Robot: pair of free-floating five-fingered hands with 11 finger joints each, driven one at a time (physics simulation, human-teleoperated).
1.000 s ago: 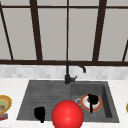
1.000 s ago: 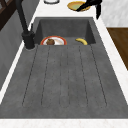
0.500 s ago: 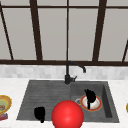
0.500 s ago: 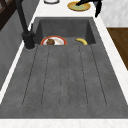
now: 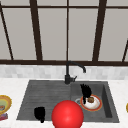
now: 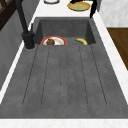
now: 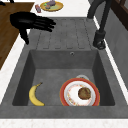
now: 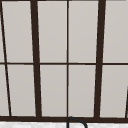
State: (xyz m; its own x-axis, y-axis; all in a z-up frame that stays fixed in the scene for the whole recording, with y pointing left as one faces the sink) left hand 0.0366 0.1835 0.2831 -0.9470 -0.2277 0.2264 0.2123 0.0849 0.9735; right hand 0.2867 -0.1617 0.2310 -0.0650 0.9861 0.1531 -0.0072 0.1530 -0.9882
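My right hand (image 5: 85, 92) hangs in the air over the sink basin, fingers spread and holding nothing; in the left side view the right hand (image 6: 93, 8) shows as a dark shape at the top. Under it lies a red-rimmed white plate (image 5: 96, 107) carrying a brown round food item (image 5: 90, 99). A banana (image 7: 35, 95) lies on the basin floor beside the plate (image 7: 63, 93). My left hand (image 5: 39, 113) floats at the drainboard's front edge; the right side view shows the right hand (image 7: 30, 21) flat with straight fingers, empty. A large red ball (image 5: 67, 115) sits at the front.
A black faucet (image 5: 68, 75) stands behind the sink (image 5: 107, 100), before a dark-framed window (image 8: 67, 62). On the left counter is a yellow plate (image 5: 3, 105) of food with a small red item (image 5: 2, 117). Another yellow plate (image 6: 78, 6) rests on the right counter.
My right hand has drifted a little left and up in the front view, off the plate's right part. The left hand, ball and dishes have stayed put.
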